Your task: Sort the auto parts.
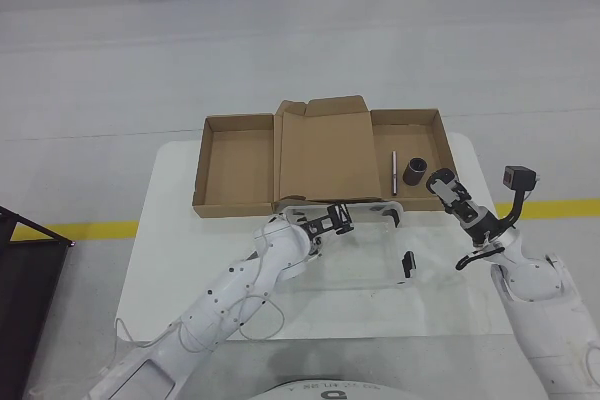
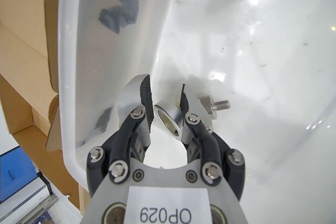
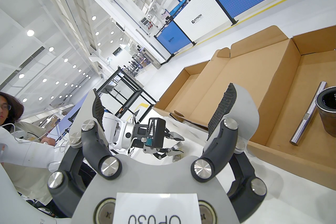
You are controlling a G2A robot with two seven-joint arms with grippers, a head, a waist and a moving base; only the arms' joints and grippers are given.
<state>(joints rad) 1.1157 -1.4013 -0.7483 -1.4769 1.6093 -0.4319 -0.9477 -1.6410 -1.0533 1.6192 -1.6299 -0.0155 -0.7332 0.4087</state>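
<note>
My left gripper [image 2: 164, 100] is low inside a clear plastic bin [image 2: 78, 51], closing on a silver metal ring [image 2: 168, 121] that sits tilted between its pads. A silver T-bolt [image 2: 214, 107] lies on the bin floor just beside it. In the top view this gripper [image 1: 338, 218] is at the bin's [image 1: 390, 207] far side. My right gripper [image 3: 164, 93] stands open and empty, above the table by the front edge of the cardboard box's right compartment [image 1: 445, 185]. That compartment holds a metal rod [image 1: 394, 171] [image 3: 308, 117] and a black cylinder [image 1: 415, 171] [image 3: 326, 109].
The three-compartment cardboard box [image 1: 235, 165] stands along the table's far edge, with its middle flaps raised. A small black part [image 1: 408, 264] lies at the bin's right side. A black frame [image 1: 10, 260] stands off the table to the left.
</note>
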